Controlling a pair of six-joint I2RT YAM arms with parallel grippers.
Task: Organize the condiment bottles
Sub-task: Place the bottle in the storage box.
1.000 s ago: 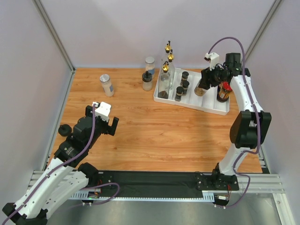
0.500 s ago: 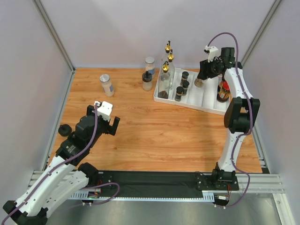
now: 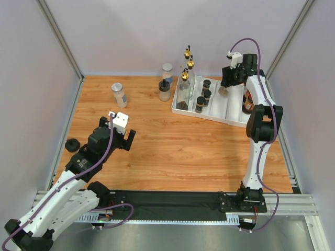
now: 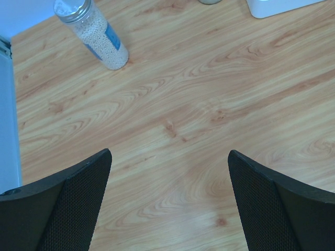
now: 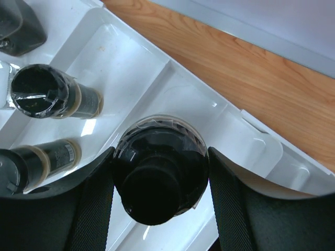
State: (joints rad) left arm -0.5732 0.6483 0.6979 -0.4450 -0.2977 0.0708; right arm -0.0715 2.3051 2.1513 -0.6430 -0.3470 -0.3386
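My right gripper [image 3: 226, 85] [image 5: 160, 154] is shut on a clear round black-capped jar [image 3: 223, 90] [image 5: 157, 175], held upright over the far end of a compartment of the white divided tray [image 3: 234, 121] [image 5: 131, 57]. Whether the jar touches the tray floor is hidden. Three black-capped spice jars [image 3: 206, 85] [image 5: 52, 97] stand in the neighbouring compartment. Tall gold-spouted bottles [image 3: 184, 88] stand at the tray's left end. A red-lidded dark jar [image 3: 247, 103] shows partly behind the right arm. My left gripper [image 3: 123, 137] [image 4: 168, 157] hangs open over bare wood.
On the wood stand a silver-lidded jar of white beads [image 3: 119, 94] [image 4: 94, 34] at the far left, a second silver-lidded jar [image 3: 167, 71] and a black-capped jar [image 3: 164, 90] left of the tray. A small black object [image 3: 71, 145] lies by the left wall.
My right gripper has carried the black-capped jar toward the tray's far end. My left arm has crept slightly forward and to the right, jaws unchanged.
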